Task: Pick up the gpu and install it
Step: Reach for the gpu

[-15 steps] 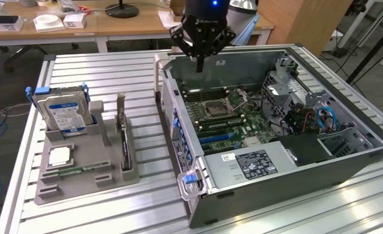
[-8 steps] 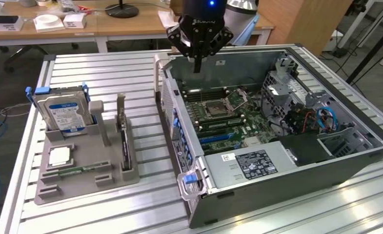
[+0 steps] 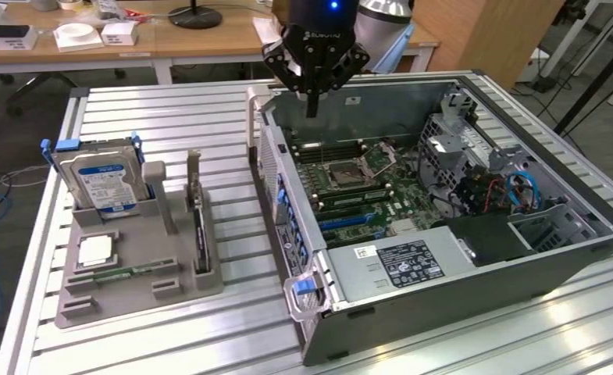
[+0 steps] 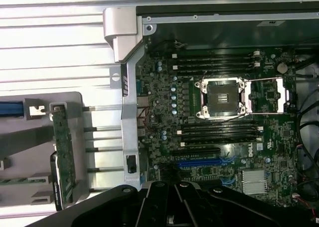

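- The gripper (image 3: 311, 108) hangs over the far rim of the open computer case (image 3: 556, 258). Its fingers are pressed together into one point and touch nothing. The arm above it is cut off, so I can't see how it is posed.
- The gpu (image 3: 199, 226) is outside the case, on the exterior view's left of its side wall and well apart from the gripper. It stands on edge in a slot of the grey holder (image 3: 129, 301), with its silver bracket (image 3: 194, 168) at the far end.
- From the wrist I see the card edge-on (image 4: 64, 152). One end stops just short of the gripper's black body.
- The hard drive (image 3: 98, 181) stands in the same holder, farther from the case than the gpu. Its lower part is sunk in a cradle.
- A memory stick (image 3: 129, 273) stands on edge in the holder. I can't make out its detail.
- Inside the case, the motherboard (image 4: 164, 112) and its CPU socket (image 4: 222, 98) are plain to see. The blue slot (image 4: 199, 162) sits right at the gripper's body, which covers the board past it.
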